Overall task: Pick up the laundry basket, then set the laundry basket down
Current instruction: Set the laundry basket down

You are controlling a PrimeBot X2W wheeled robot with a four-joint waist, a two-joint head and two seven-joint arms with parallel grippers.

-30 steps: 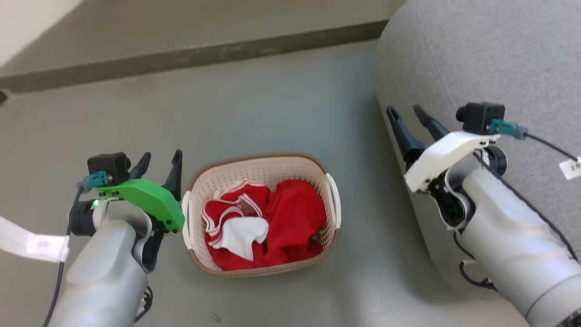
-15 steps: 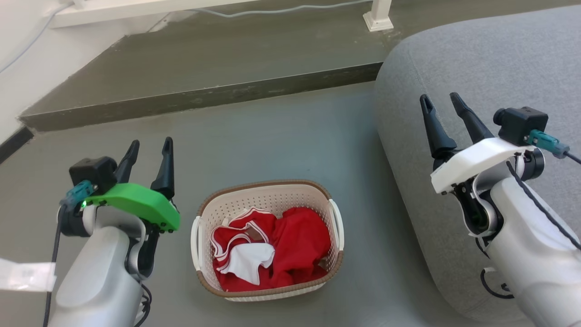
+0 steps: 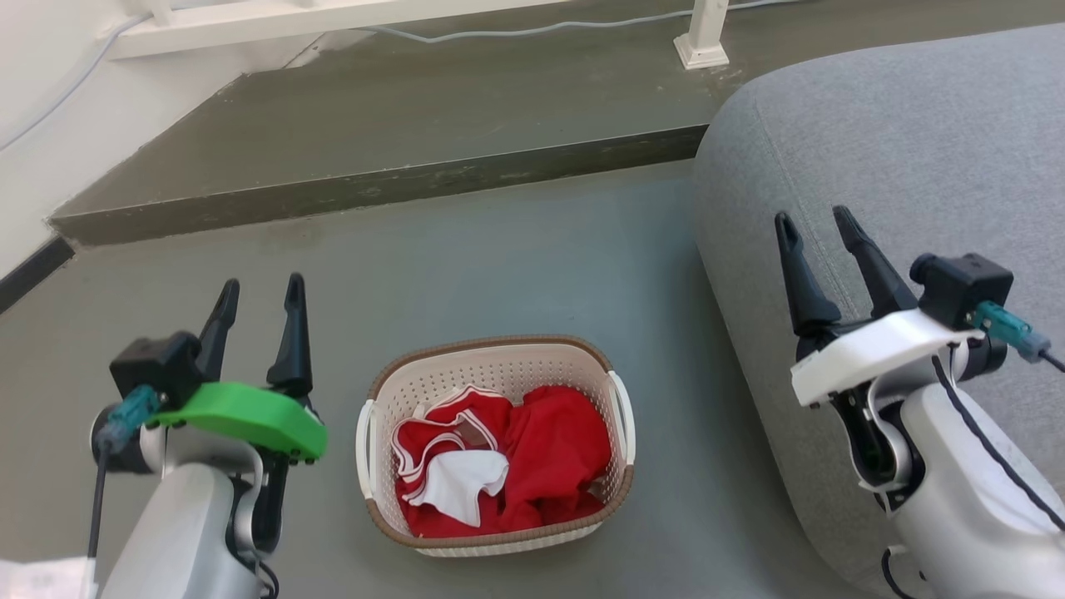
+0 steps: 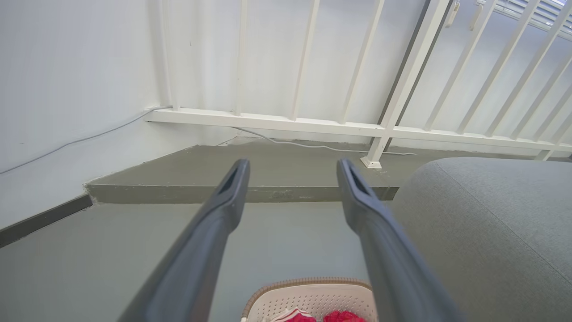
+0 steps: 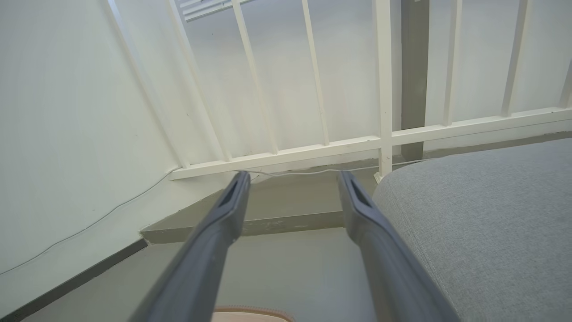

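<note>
a rounded seat in grey woven fabric borders a smooth grey floor. there the cream perforated plastic laundry basket, brown braided rim, stands upright between the arms, long axis left to right, a white handle at each end. crumpled red-and-white clothes lie inside. the left gripper and right gripper hover with fingers spread, holding nothing.

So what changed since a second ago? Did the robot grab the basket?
Mostly the head camera lifted, bringing the step and railing into view. The left gripper drew slightly away from the laundry basket, and the right gripper too. Nothing grabbed: both stay open, and the basket stays on the floor with its red clothes.
</note>
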